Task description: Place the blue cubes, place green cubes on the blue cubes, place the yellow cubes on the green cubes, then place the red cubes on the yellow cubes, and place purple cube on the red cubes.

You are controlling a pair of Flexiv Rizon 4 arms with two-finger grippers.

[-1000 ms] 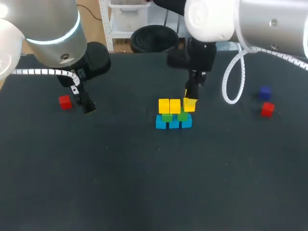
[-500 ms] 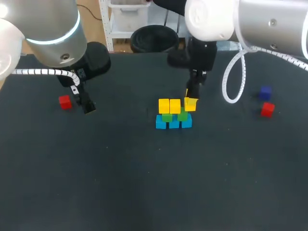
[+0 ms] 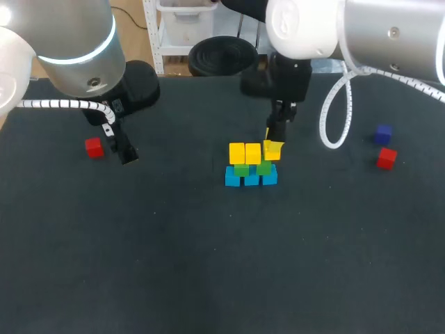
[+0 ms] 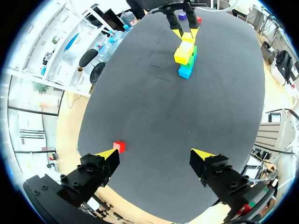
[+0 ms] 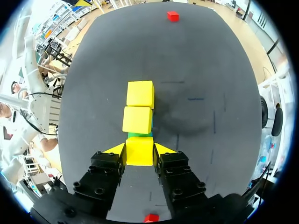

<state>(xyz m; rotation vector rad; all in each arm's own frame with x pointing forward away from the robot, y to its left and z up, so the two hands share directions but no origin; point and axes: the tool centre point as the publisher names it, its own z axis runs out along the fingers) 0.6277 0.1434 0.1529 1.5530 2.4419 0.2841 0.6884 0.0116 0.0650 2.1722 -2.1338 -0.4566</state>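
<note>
In the head view a stack stands mid-table: a row of blue cubes (image 3: pixel 250 179), green cubes (image 3: pixel 242 169) on them, and two yellow cubes (image 3: pixel 245 153) on the green ones. My right gripper (image 3: pixel 273 147) is shut on a third yellow cube (image 3: pixel 273 149) just over the row's right end. The right wrist view shows that yellow cube (image 5: pixel 139 151) between the fingers, in line with the two placed yellow cubes (image 5: pixel 138 107). My left gripper (image 4: pixel 154 161) stands open and holds nothing, with a red cube (image 4: pixel 119 146) next to one tip.
A red cube (image 3: pixel 93 147) lies at the left of the table beside my left gripper (image 3: pixel 125 152). At the right lie a purple cube (image 3: pixel 382 134) and another red cube (image 3: pixel 386 158).
The right gripper has hardly moved the held yellow cube. The left arm has not moved.
</note>
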